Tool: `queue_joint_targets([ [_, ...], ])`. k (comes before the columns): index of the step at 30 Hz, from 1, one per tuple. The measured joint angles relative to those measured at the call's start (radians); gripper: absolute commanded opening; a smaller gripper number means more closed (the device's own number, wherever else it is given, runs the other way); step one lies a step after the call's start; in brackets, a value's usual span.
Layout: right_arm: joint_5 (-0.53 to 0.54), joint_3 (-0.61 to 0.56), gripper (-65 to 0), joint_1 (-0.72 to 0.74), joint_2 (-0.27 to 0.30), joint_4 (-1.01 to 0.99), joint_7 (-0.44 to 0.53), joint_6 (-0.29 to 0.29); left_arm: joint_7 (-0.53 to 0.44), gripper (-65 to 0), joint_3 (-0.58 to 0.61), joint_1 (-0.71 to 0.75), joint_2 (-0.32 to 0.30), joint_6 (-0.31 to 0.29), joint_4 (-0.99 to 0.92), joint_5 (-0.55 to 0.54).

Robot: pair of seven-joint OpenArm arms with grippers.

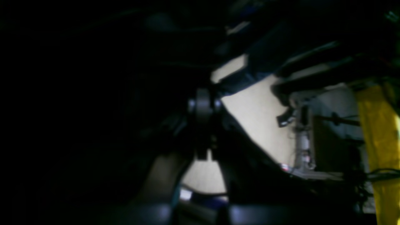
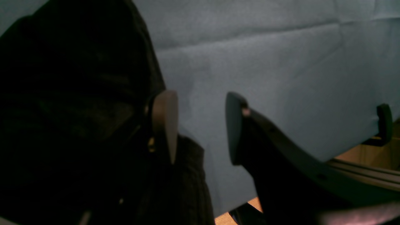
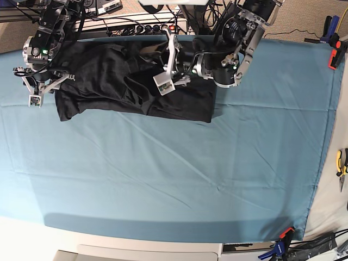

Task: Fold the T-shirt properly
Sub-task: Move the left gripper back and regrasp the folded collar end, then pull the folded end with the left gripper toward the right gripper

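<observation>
The black T-shirt lies crumpled along the far left of the teal cloth. My left gripper reaches in from the upper right over the shirt's middle. In the left wrist view its fingers stand together, with dark fabric on the left and a pale surface and equipment on the right. My right gripper hovers at the shirt's left end. In the right wrist view this gripper is open, one pad hovering above the T-shirt's edge, with teal cloth and a bit of the T-shirt between the jaws.
The teal cloth covers most of the table. Clamps grip its edges at the right and the bottom right. Pliers lie off the right edge. Cables and a power strip run behind the shirt.
</observation>
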Motion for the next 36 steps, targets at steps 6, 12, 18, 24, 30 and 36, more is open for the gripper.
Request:
queue_joint_targets([
  [6, 0.0, 0.0, -39.5, 0.0, 0.0, 0.0, 0.0, 0.0, -0.003, -65.0, 0.0, -0.009, -0.001, 0.013, 0.0, 0.051],
  [12, 0.0, 0.0, -39.5, 0.0, 0.0, 0.0, 0.0, 0.0, -0.031, -65.0, -0.001, -0.043, 0.0, 0.046, 0.0, 0.112],
  [18, 0.0, 0.0, -39.5, 0.0, 0.0, 0.0, 0.0, 0.0, -0.05, -65.0, -0.001, -0.053, 0.0, 0.046, 0.0, 0.132],
  [24, 0.0, 0.0, -39.5, 0.0, 0.0, 0.0, 0.004, 0.0, -0.143, -65.0, -0.001, -0.034, -0.001, 0.099, 0.0, 0.289],
  [30, 0.0, 0.0, -39.5, 0.0, 0.0, 0.0, 0.004, 0.0, -0.163, -65.0, -0.001, -0.007, 0.0, 0.123, 0.0, 0.309],
  [36, 0.0, 0.0, -39.5, 0.0, 0.0, 0.0, 0.013, 0.0, -0.175, -65.0, -0.001, 0.05, 0.022, 0.126, 0.0, 0.309],
])
